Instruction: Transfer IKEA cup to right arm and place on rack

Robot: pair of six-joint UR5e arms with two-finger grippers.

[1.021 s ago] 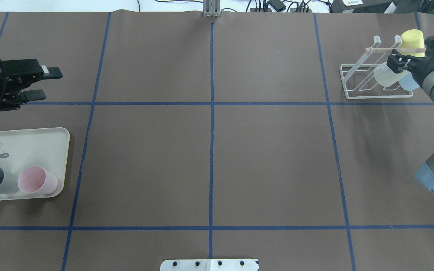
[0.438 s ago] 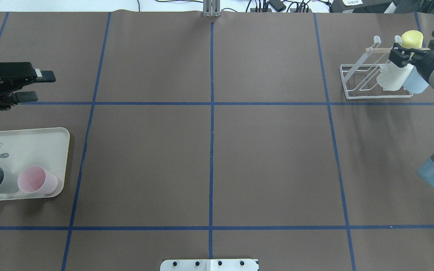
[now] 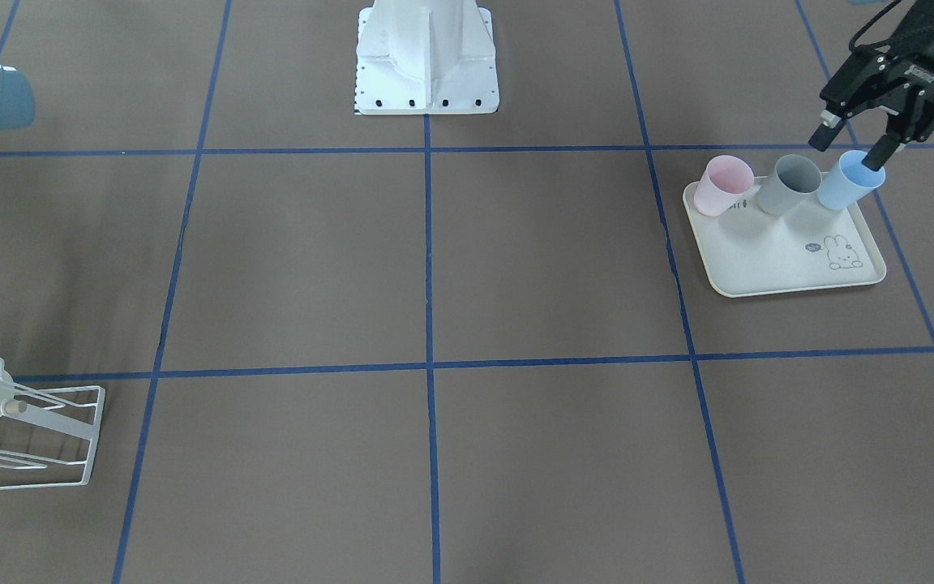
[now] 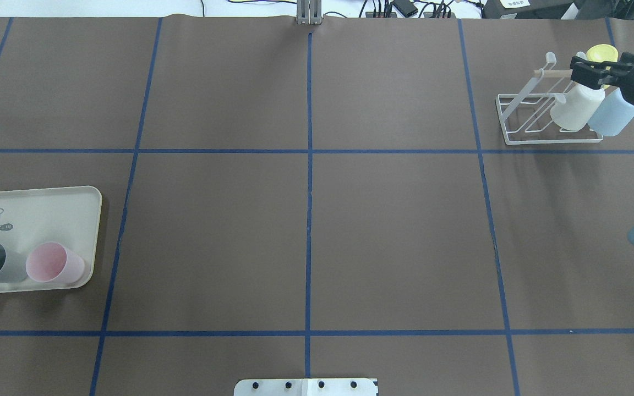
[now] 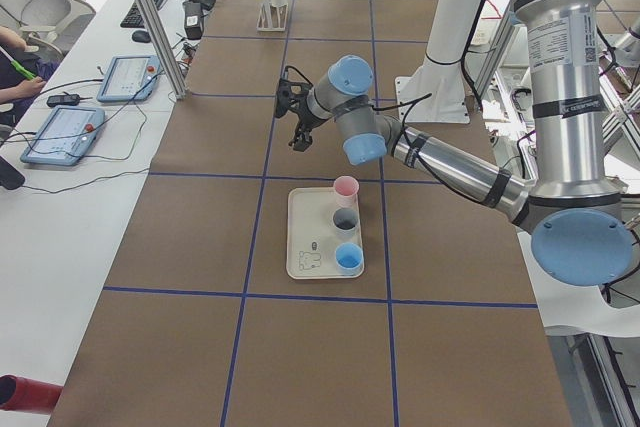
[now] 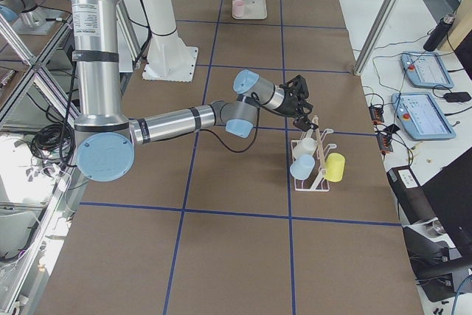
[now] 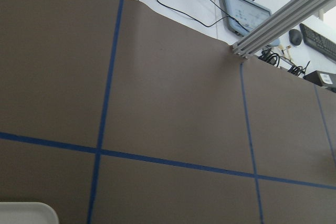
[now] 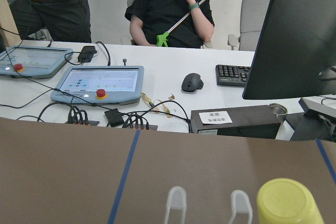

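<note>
Pale blue plastic, upright and mouth-up, the tapered cup [image 3: 850, 180] stands at the end of a row on the cream rabbit-print tray [image 3: 767, 272]. It is near the left gripper [image 3: 850, 146], which hangs high with its jaws parted and empty; whether it is straight above the cup I cannot tell. The step looks like the pick: lower with one finger inside the rim and one outside, on the side away from the grey cup [image 3: 789, 185] just beside it, so neither that nor the pink cup [image 3: 720, 185] beyond is nudged. Well apart, the right gripper [image 4: 581, 71] sits over the white wire rack [image 4: 548, 142]; it is parted. Below it a white cup [image 4: 575, 110], a second blue cup [image 4: 614, 113] and a yellow cup [image 4: 601, 53] take up prongs, so only the other end of the wooden rod [image 4: 553, 72] looks free.
</note>
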